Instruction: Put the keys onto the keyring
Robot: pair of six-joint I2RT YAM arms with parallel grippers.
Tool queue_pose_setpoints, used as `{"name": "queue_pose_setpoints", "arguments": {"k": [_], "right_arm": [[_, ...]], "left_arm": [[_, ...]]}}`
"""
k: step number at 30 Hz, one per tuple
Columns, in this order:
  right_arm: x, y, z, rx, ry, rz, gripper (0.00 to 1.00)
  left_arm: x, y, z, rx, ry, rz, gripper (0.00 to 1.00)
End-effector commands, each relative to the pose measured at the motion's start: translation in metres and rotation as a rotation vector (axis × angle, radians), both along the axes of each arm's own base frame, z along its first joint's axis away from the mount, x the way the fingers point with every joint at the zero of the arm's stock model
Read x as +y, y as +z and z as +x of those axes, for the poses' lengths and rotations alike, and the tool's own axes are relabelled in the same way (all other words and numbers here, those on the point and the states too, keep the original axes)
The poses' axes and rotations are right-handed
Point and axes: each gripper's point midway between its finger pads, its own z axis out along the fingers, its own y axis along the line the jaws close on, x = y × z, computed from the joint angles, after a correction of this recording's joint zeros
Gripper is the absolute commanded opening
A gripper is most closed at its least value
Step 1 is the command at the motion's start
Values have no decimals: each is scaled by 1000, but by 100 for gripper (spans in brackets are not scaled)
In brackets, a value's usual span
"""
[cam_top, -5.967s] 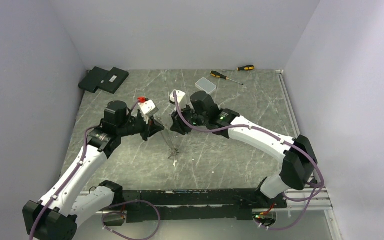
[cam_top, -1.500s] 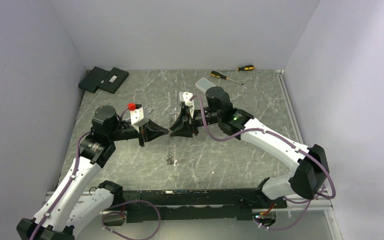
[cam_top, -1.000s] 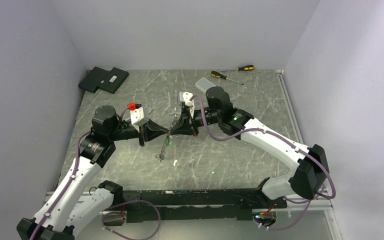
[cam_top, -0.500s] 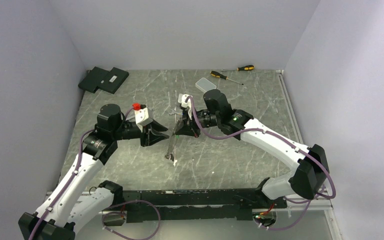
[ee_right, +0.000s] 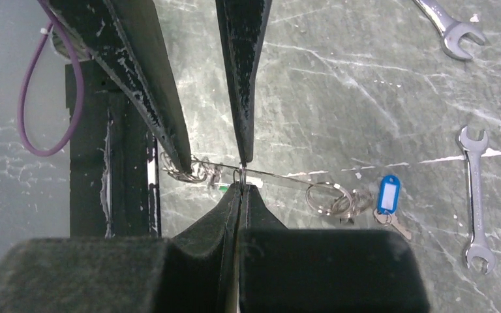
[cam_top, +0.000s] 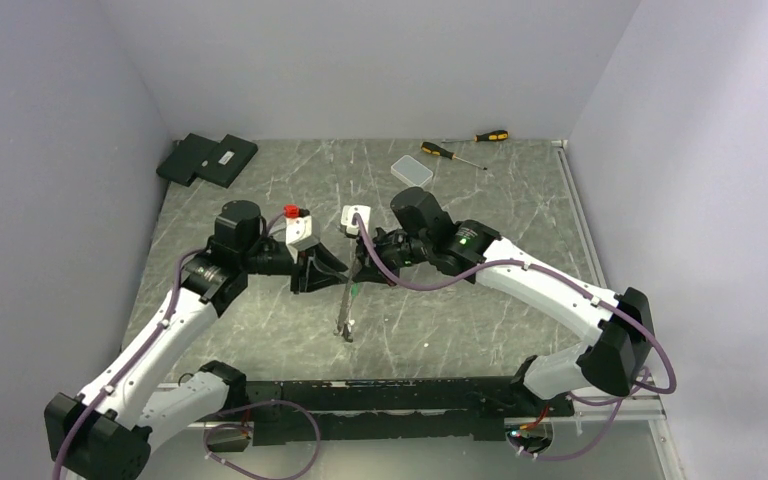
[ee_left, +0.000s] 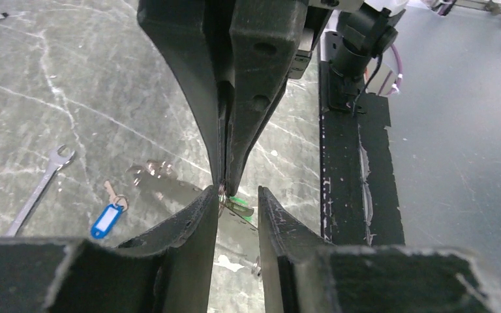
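The keyring [cam_top: 345, 305] is a thin pale band that hangs from my right gripper [cam_top: 358, 272] well above the table. The right wrist view shows it edge-on as a thin line [ee_right: 280, 176]. My right gripper [ee_right: 241, 186] is shut on the keyring at a small metal ring, with a green-tagged key [ee_left: 238, 205] next to the pinch. My left gripper [ee_left: 235, 192] is open, and its fingers straddle the right fingertips without gripping. A blue-tagged key [ee_right: 387, 195] lies on the table beside a cluster of small metal rings [ee_right: 329, 195].
Two silver spanners [ee_right: 473, 189] [ee_right: 447, 26] lie on the table near the keys. A clear plastic box [cam_top: 412, 171] and two screwdrivers [cam_top: 452, 153] lie at the back. Black flat boxes [cam_top: 207, 158] sit at the back left. The black base rail [ee_left: 352, 163] runs along the near edge.
My left gripper has opened and let go of the keyring, where earlier both tips met on it. Both grippers have shifted. The band now hangs from the right gripper alone.
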Motion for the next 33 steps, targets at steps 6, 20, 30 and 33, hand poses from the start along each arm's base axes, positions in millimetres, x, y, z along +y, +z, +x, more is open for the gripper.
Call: {"name": "queue_pose_setpoints", "arguments": {"k": [6, 20, 30, 33], "right_arm": [[8, 32, 3, -97, 25, 58, 0], [6, 44, -3, -112, 37, 93, 0], [5, 50, -9, -112, 55, 120, 0], [5, 50, -10, -110, 57, 123, 0]], "left_arm": [[-13, 11, -10, -41, -98, -6, 28], [-14, 1, -5, -29, -72, 24, 23], [-16, -2, -5, -35, -67, 31, 5], [-15, -1, -6, -41, -70, 29, 0]]}}
